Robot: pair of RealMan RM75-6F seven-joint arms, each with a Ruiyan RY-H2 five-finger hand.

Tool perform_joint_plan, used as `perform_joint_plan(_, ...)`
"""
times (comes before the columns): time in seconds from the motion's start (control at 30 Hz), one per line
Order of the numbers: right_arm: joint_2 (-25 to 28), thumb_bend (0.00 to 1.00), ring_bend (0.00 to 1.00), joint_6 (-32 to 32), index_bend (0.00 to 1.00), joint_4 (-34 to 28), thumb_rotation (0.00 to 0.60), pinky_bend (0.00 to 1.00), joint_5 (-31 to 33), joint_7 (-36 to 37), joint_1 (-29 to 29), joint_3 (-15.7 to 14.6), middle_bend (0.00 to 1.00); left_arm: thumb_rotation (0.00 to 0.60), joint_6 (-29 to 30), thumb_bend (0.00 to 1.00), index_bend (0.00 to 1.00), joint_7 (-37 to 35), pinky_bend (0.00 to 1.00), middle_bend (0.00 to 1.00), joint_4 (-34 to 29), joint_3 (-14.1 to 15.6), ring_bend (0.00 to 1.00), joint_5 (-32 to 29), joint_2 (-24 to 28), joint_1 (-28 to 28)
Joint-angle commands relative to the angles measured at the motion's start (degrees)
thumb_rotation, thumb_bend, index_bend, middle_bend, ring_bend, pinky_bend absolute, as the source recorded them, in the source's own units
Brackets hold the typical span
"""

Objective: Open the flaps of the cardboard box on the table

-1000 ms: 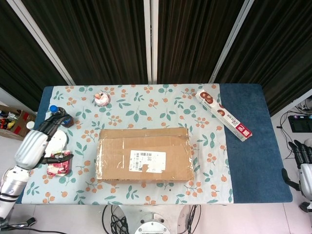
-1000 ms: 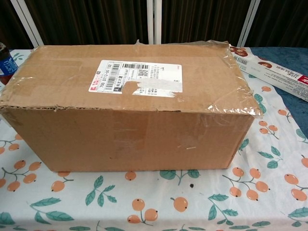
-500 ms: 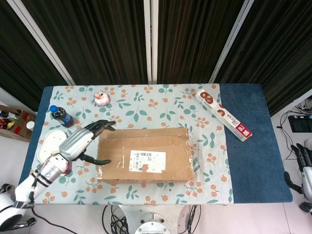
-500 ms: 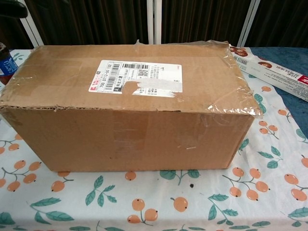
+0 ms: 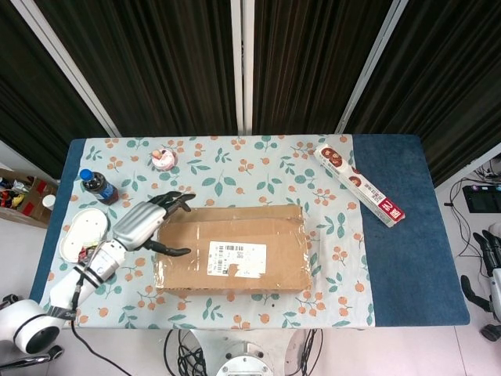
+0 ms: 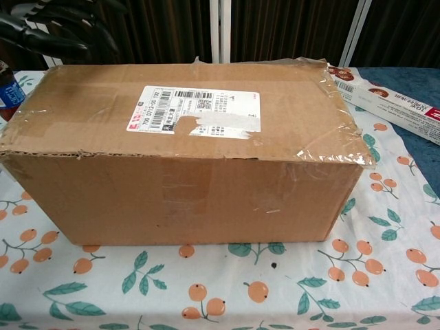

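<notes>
The closed cardboard box (image 5: 232, 249) lies in the middle of the table, taped flaps on top, a white shipping label on the lid; it fills the chest view (image 6: 185, 144). My left hand (image 5: 153, 219) hovers at the box's left end with fingers spread and nothing held, its dark fingertips over the top left corner. In the chest view that left hand (image 6: 48, 31) shows above the box's far left corner. My right hand (image 5: 491, 258) hangs off the table's right edge, only partly in frame.
A long red-and-white carton (image 5: 359, 186) lies at the back right. A blue-capped bottle (image 5: 98, 186), a white plate (image 5: 81, 233) and a pink snack (image 5: 163, 159) stand on the left side. The floral tablecloth (image 5: 337, 266) covers most of the table.
My left arm swung in from the table's left edge to the box's left end, and its fingers now reach over the top left corner. The box has not moved.
</notes>
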Motion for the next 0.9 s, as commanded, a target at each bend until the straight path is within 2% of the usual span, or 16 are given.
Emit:
perform_joint_plan(0.03,-0.2,0.34,0.00,0.0,0.00,0.3,0.600,0.00,0.1,0.3,0.0,0.1,0.00,0.229,-0.5,0.07,0.06,-1.5,0.17,0.30,-0.6,0.5,0.08,-0.1,0.1,-0.2)
perform_joint_plan(0.37,-0.7,0.34,0.00,-0.2,0.00,0.9,0.600,0.00,0.1,0.4,0.1,0.2,0.00,0.217,-0.5,0.06,0.06,-4.5,0.17,0.35,-0.3,1.6,0.08,1.8,0.7,-0.3)
perform_joint_plan(0.6,-0.7,0.34,0.00,-0.3,0.00,1.2,0.600,0.00,0.3,0.8,0.1,0.4,0.00,0.213,5.0,0.06,0.06,-8.8,0.17,0.39,-2.7,1.3,0.08,6.3,2.4,1.4)
perform_joint_plan(0.9,-1.0,0.34,0.00,-0.7,0.00,1.4,0.600,0.00,-0.5,1.3,0.5,0.4,0.00,0.213,11.9,0.06,0.05,-14.8,0.17,0.41,-9.4,2.4,0.09,13.8,9.2,4.0)
